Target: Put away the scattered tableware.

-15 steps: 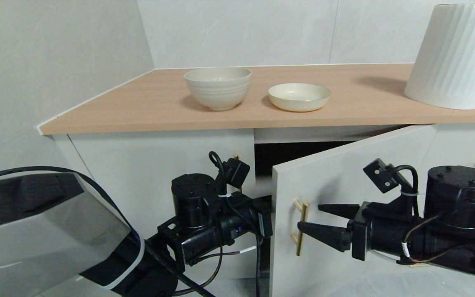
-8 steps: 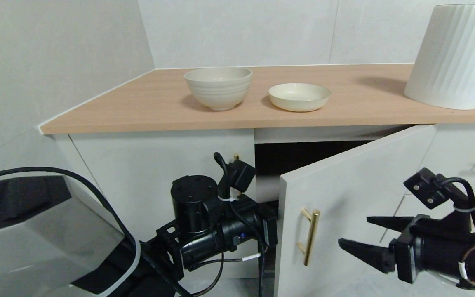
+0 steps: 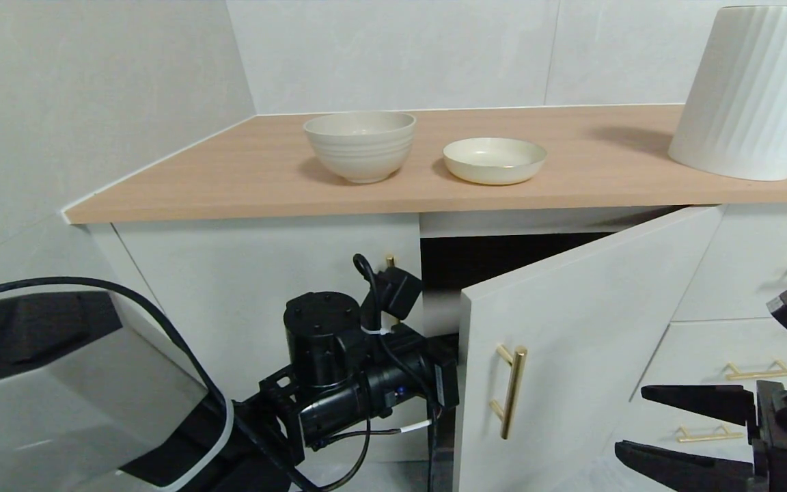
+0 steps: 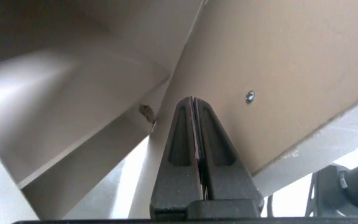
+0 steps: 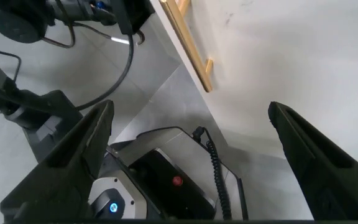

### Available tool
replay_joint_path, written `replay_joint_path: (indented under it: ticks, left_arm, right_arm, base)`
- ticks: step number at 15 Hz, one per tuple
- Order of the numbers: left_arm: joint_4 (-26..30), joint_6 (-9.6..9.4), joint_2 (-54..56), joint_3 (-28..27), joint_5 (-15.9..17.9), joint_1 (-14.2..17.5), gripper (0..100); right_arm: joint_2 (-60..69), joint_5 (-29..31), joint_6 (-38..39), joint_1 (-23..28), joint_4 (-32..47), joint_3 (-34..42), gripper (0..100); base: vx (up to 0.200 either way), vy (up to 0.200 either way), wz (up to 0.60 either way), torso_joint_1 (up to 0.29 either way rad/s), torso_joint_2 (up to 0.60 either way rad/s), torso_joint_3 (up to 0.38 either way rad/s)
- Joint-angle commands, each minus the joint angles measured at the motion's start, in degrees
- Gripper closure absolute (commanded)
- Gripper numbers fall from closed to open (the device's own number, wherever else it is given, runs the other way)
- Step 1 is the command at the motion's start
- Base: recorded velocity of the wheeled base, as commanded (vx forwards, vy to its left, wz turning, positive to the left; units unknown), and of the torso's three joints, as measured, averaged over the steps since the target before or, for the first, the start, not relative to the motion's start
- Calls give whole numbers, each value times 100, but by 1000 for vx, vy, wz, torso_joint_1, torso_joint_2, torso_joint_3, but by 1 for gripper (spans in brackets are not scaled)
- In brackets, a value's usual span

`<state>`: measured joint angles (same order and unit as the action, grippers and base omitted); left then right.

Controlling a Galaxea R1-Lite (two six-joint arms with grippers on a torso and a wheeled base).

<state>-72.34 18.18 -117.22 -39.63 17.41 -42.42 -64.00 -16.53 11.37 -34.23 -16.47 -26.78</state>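
Two pale dishes on the wood bench [image 3: 229, 184] near the tiled wall corner: ribbed bowl [image 3: 360, 145], shallow plate [image 3: 494, 160] just beside it. Cabinet door [image 3: 571, 321] below stands ajar. Left gripper [image 4: 193, 101] jaws pressed together, empty, behind the door. Right gripper [image 3: 630, 419] jaws wide apart, empty.

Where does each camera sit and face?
Head: on the head, facing forward and down at bowl, dish and open cabinet door; left arm and right gripper show.
Left wrist: on that arm, looking along the shut left gripper at cabinet panels.
Right wrist: on that arm, facing the gold handle between its open fingers.
Shared: head and right wrist show that handle.
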Motion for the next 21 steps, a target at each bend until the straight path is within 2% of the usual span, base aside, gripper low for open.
replay_joint_path:
  ticks: [1,5,9,14,19,21]
  left_arm:
    - [18,2,-11,-1,-1,-3,100]
    - [44,2,-11,-27,-1,-3,100]
    - [62,2,-169,-264,-1,-3,100]
    - [334,2,-239,-537,-1,-3,100]
    - [774,2,-222,-888,-1,6,100]
    - [967,2,-275,-1117,-1,6,100]
  right_arm:
    - [54,-17,-4,-13,3,33,0]
    - [37,-114,-4,-13,3,85,0]
    - [-16,-114,-4,-13,12,103,0]
    - [-16,-114,-12,-13,3,129,0]
    - [2,-114,-4,-13,3,129,0]
    - [19,-114,-12,-13,3,129,0]
  base:
    - [0,0,0,0,0,0]
    - [-200,0,0,5,0,0]
    - [0,0,0,0,0,0]
    - [0,0,0,0,0,0]
    - [-200,0,0,5,1,0]
    - [0,0,0,0,0,0]
